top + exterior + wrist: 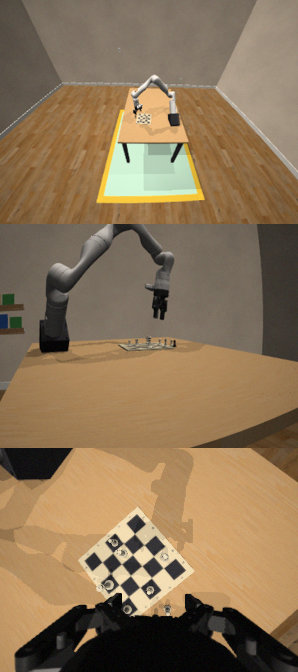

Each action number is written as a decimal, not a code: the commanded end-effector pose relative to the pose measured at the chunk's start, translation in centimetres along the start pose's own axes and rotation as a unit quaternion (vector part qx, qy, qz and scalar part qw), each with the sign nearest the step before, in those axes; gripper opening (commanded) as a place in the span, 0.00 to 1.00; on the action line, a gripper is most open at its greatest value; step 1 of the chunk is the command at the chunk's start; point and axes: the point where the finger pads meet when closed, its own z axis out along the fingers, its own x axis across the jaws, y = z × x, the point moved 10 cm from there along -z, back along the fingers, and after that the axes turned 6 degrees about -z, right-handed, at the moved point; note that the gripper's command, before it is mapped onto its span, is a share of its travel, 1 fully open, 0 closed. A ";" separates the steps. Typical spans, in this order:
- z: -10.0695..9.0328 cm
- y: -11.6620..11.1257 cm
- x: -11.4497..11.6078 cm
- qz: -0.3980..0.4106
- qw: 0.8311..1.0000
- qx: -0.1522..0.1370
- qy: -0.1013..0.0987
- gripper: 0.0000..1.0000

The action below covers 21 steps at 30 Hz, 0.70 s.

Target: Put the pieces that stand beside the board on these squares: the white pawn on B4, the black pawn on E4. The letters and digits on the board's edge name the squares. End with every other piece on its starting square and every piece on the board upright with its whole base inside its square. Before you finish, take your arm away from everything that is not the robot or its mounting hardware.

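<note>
One gripper [159,314] hangs from our Kinova arm [85,253], well above the chessboard [136,563], pointing down with its fingers spread wide and nothing between them. From the wrist view we look straight down: the board sits as a tilted diamond on the wooden table [158,399], and the two dark finger tips frame its near corner at the bottom of the picture.

On the board we count about six pale pieces; the tallest in the exterior view is a crowned one [148,340] near the middle of the row. Which letters and digits mark which edge we cannot read at this size.

Just off the board's lower-left edge stands the white pawn [167,609], upright on bare wood, left of our two finger tips in the wrist view. The black pawn [174,342] shows in the exterior view as a small dark piece at the right end of the board, beside its edge (in the wrist view it is between our two finger tips).

The arm's black base [54,343] sits on the table, well apart from the board. Under the table lies a pale green mat with a yellow border [104,175]. On the wall at the left of the exterior view, shelves [12,307] carry green and blue boxes.
</note>
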 end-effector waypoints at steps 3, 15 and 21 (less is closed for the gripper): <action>0.0 0.4 -0.5 -0.011 1.000 0.013 0.007 1.00; 0.0 0.6 -0.9 -0.024 0.999 0.026 0.012 1.00; 0.1 0.9 -1.4 -0.036 0.998 0.038 0.019 1.00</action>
